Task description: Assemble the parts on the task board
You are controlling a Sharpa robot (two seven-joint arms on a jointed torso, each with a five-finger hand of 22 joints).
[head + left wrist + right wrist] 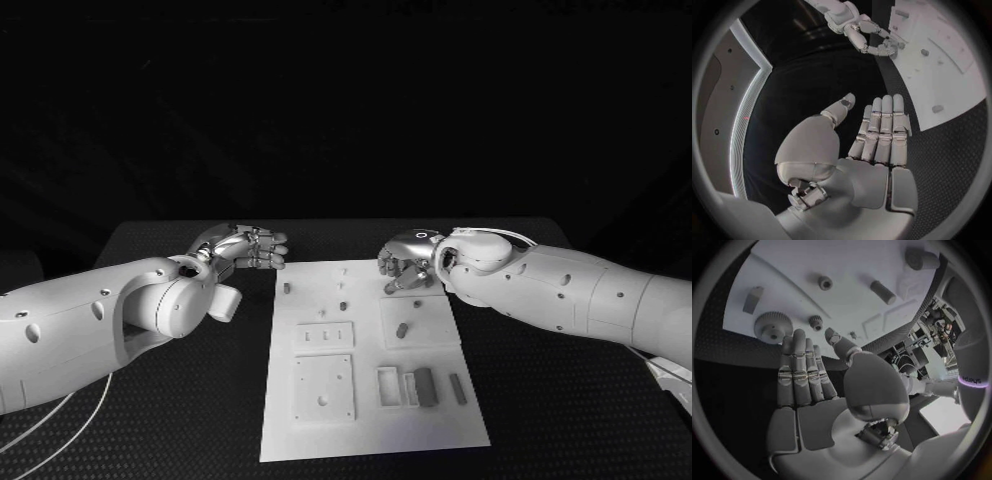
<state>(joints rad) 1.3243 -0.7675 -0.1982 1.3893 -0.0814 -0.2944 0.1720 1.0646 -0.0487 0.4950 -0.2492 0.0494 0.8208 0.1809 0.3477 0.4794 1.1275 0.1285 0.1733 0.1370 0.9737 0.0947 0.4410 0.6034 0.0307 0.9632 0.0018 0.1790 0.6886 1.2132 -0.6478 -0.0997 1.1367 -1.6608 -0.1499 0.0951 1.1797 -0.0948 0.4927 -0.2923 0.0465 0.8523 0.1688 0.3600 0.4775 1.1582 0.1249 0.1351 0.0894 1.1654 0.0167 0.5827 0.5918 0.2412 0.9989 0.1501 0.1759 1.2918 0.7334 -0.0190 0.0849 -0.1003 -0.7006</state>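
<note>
While one white task board (372, 430) lies mid-bench, two grey bar parts (423, 385) sit side by side near its front right. Both hands hover at its far end: the left hand (248, 248) beside it, the right hand (408, 262) above, fingers (799, 371) straight together, holding nothing.

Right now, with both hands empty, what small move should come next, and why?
Probably lower the right hand onto the gear just beyond its fingertips and grip it. That hand hovers open over the far end of the task board, while the left hand waits open beside the board over the table.
</note>
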